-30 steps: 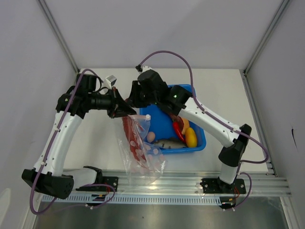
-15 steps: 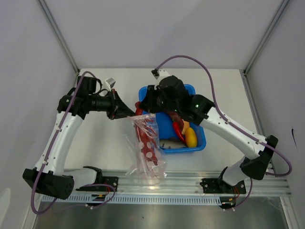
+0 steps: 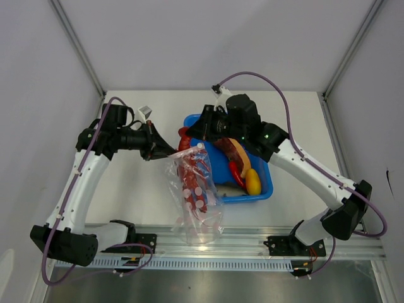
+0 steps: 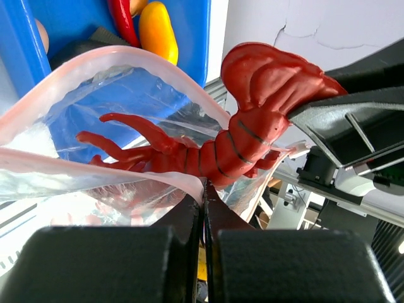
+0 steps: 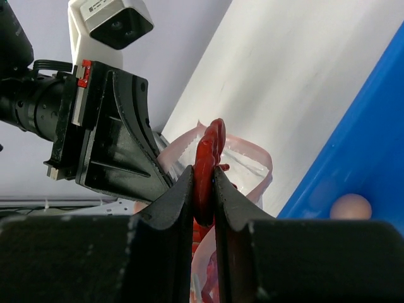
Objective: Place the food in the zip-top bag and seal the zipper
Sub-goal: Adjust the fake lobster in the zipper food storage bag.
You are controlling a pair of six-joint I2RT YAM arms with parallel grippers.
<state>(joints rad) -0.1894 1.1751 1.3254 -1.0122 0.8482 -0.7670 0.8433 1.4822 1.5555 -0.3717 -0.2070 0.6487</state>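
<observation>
At the left of the overhead view, the left arm (image 3: pixel 82 183) rises from its base at the lower left, bends at the upper left and reaches level toward the middle. The left gripper (image 4: pixel 203 189) is clamped tight on the near lip of the zip-top bag (image 3: pixel 196 196), holding its mouth up. The bag itself hangs down toward the bottom centre, with something red showing through the plastic. The pink zipper (image 4: pixel 136 52) arches wide, so the mouth gapes.

Just right of that grip, the red toy lobster (image 4: pixel 252 120) sits head-down in the opening, claws already past the rim. The right gripper (image 5: pixel 203 186) has its jaws nearly closed, pinching the tail fan. This looks like the loading step, with sealing not yet begun. Next the right jaws should spread to drop the lobster, then lift clear without snagging the lip.

Further right, the right arm (image 3: pixel 309 173) sweeps from the lower right, its elbow far right and its wrist above the blue tub (image 3: pixel 249 198). A yellow pepper (image 3: pixel 253 182), a red chili (image 3: pixel 236 172) and an egg (image 5: pixel 352 206) wait there.
</observation>
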